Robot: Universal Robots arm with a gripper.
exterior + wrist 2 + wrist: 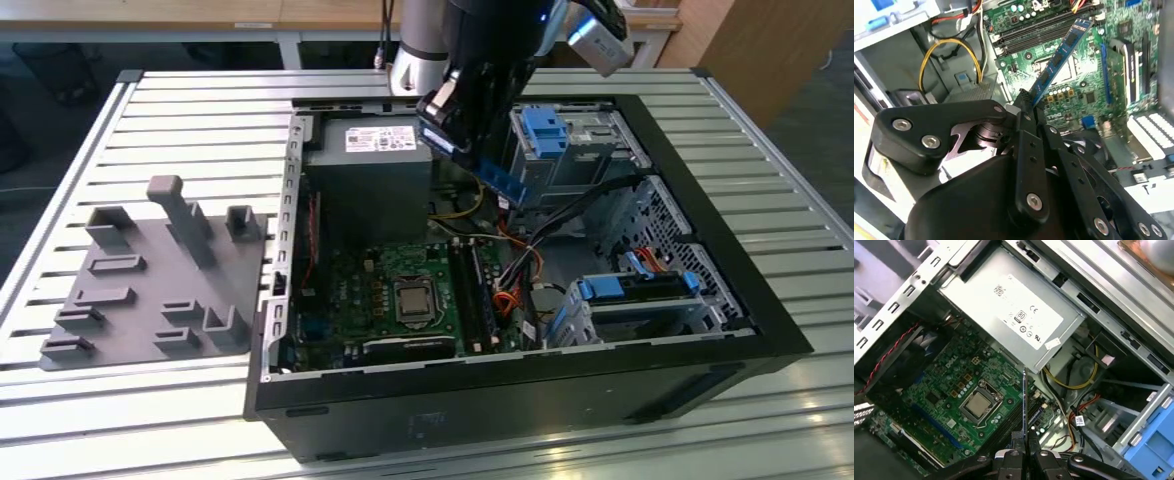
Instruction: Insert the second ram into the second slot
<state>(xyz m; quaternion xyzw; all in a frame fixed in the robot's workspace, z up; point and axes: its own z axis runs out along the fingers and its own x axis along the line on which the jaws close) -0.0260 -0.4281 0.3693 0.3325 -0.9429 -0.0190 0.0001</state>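
My gripper (461, 140) hangs over the open computer case (534, 380), shut on the second ram (505, 183), a thin blue circuit-board stick. The stick points down out of the fingers toward the motherboard (387, 300) and is held well above it, touching nothing. In the second wrist view the ram (1059, 57) slants away from the gripper (1026, 102) toward the long dark memory slots (1039, 32). In the first wrist view the ram (1024, 400) is edge-on, rising from the gripper (1025, 442) above the slots (1011, 422). Which one is the second slot I cannot tell.
A grey power supply (367, 150) fills the case's far corner beside the gripper. Blue drive brackets (541, 130) (641, 285) line the exterior view's right side. Loose cables (514, 255) cross near the slots. A grey parts fixture (147, 290) lies on the slatted table (200, 110).
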